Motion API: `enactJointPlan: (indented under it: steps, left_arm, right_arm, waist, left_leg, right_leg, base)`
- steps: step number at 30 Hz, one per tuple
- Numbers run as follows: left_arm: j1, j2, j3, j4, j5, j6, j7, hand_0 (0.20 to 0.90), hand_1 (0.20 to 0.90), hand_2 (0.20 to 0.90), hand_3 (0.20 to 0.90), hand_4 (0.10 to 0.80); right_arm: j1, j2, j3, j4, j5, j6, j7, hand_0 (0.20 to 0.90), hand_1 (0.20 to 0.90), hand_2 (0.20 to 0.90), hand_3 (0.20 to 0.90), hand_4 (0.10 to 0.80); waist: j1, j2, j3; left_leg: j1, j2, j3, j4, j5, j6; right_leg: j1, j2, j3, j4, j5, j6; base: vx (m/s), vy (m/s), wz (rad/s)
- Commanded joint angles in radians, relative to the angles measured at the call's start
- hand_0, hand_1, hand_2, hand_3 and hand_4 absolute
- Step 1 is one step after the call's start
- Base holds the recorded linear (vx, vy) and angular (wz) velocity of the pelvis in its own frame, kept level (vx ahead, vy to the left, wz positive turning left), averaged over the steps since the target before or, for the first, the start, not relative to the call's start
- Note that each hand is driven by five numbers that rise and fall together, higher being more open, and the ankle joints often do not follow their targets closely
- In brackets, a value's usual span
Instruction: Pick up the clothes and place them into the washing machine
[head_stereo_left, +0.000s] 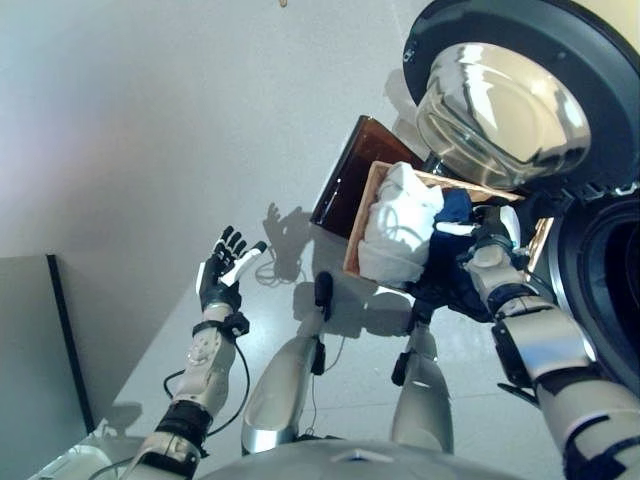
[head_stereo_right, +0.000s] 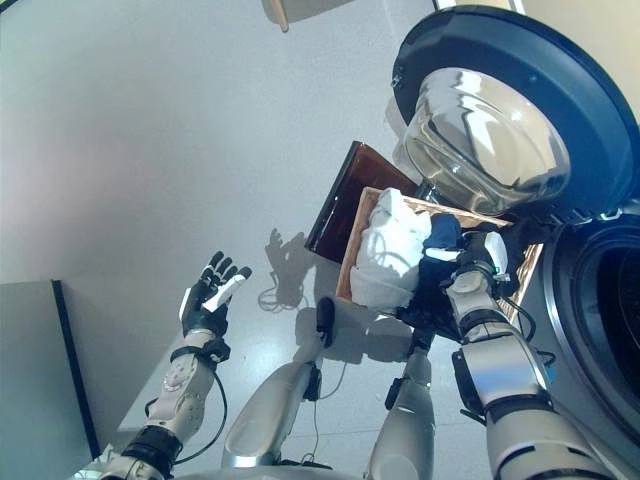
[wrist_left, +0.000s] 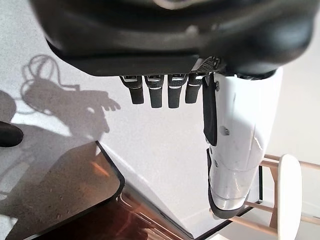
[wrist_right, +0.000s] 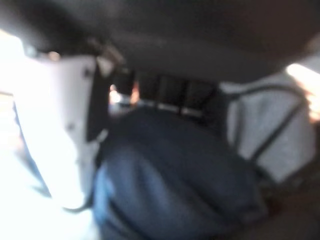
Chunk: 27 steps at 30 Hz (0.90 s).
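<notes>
Right hand (head_stereo_left: 492, 238) gripped dark blue garment (wrist_right: 170, 190) in wooden crate (head_stereo_left: 362, 215); white clothes (head_stereo_left: 398, 225) beside it lay in a separate bundle. Left hand (head_stereo_left: 222, 268) open, idle.

— What do the arms look like from my feed?
— Silver-grey shells with black joint bands. My left hand (head_stereo_left: 218, 275) is dark with a white thumb cover — my right hand (head_stereo_left: 492, 240) is the same.

white and navy clothes (head_stereo_left: 405, 225), heaped in crate (head_stereo_left: 362, 215)
</notes>
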Motion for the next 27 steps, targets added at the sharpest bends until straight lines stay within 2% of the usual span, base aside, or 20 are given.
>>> enactJointPlan:
  steps: [1,2,3,7,19,20,23,27]
  left_arm:
    - [-0.006,0.027,0.034,-0.018,-0.008,-0.063,0.015,0.9,0.9,0.9,0.9,0.8]
    - [-0.006,0.027,0.034,-0.018,-0.008,-0.063,0.015,0.9,0.9,0.9,0.9,0.8]
    - [-0.009,0.019,0.058,0.016,-0.014,-0.067,0.025,0.9,0.9,0.9,0.9,0.8]
    - [-0.004,0.006,0.098,0.068,-0.017,-0.074,0.039,0.9,0.9,0.9,0.9,0.8]
    - [0.005,-0.01,0.168,0.161,-0.017,-0.091,0.062,0.9,0.9,0.9,0.9,0.8]
    - [0.009,-0.015,0.179,0.155,-0.02,-0.094,0.065,0.9,0.9,0.9,0.9,0.8]
    - [0.017,-0.021,0.175,0.153,-0.031,-0.096,0.066,0.9,0.9,0.9,0.9,0.8]
    - [0.026,-0.035,0.164,0.14,-0.063,-0.09,0.05,0.9,0.9,0.9,0.9,0.8]
  right_arm:
    - [0.019,-0.037,-0.021,-0.063,0.083,-0.049,-0.053,0.2,0.2,0.2,0.2,0.3]
    - [0.019,-0.037,-0.021,-0.063,0.083,-0.049,-0.053,0.2,0.2,0.2,0.2,0.3]
    - [0.088,-0.015,-0.073,-0.162,0.16,-0.097,-0.066,0.2,0.2,0.2,0.2,0.3]
    - [0.226,0.026,-0.16,-0.326,0.255,-0.164,-0.086,0.2,0.2,0.2,0.2,0.3]
    - [0.455,0.181,-0.334,-0.527,0.573,-0.345,-0.043,0.2,0.2,0.2,0.2,0.3]
    - [0.477,0.229,-0.372,-0.569,0.692,-0.396,-0.012,0.2,0.2,0.2,0.2,0.3]
    - [0.48,0.292,-0.447,-0.576,0.937,-0.479,0.069,0.2,0.2,0.2,0.2,0.3]
    - [0.462,0.337,-0.513,-0.561,1.158,-0.524,0.129,0.2,0.2,0.2,0.2,0.3]
  waist:
    - [-0.007,0.028,-0.033]
    - [-0.006,0.028,-0.034]
    - [-0.026,0.013,-0.041]
    - [-0.062,-0.02,-0.061]
    - [-0.102,-0.056,-0.132]
    - [-0.108,-0.055,-0.143]
    - [-0.112,-0.049,-0.153]
    - [-0.118,-0.027,-0.152]
  left_leg:
    - [0.03,0.003,-0.055,0.0,-0.004,-0.082]
    - [0.029,0.003,-0.055,0.0,-0.004,-0.082]
    - [0.057,0.008,-0.048,0.0,-0.014,-0.084]
    - [0.108,0.025,-0.036,0.005,-0.033,-0.085]
    - [0.212,0.043,-0.026,-0.001,-0.054,-0.088]
    - [0.223,0.045,-0.026,-0.003,-0.058,-0.09]
    - [0.235,0.043,-0.028,-0.005,-0.063,-0.09]
    - [0.229,0.035,-0.028,-0.007,-0.065,-0.087]
  right_leg:
    - [0.021,-0.046,0.028,0.195,-0.092,0.013]
    - [0.021,-0.046,0.028,0.194,-0.091,0.013]
    - [0.044,-0.041,0.032,0.192,-0.097,0.013]
    - [0.096,-0.027,0.042,0.173,-0.101,0.013]
    - [0.197,-0.004,0.049,0.121,-0.109,0.01]
    - [0.207,-0.003,0.049,0.12,-0.114,0.009]
    - [0.212,-0.004,0.049,0.122,-0.119,0.008]
    - [0.194,-0.008,0.057,0.13,-0.124,0.008]
  base:
    - [0.03,-0.006,-0.1]
    - [0.056,-0.025,-0.16]
    - [0.05,-0.029,-0.19]
    - [0.059,-0.049,-0.19]
    - [0.051,-0.045,-0.06]
    - [0.037,-0.017,0.01]
    - [0.031,-0.008,0.04]
    - [-0.009,0.02,-0.02]
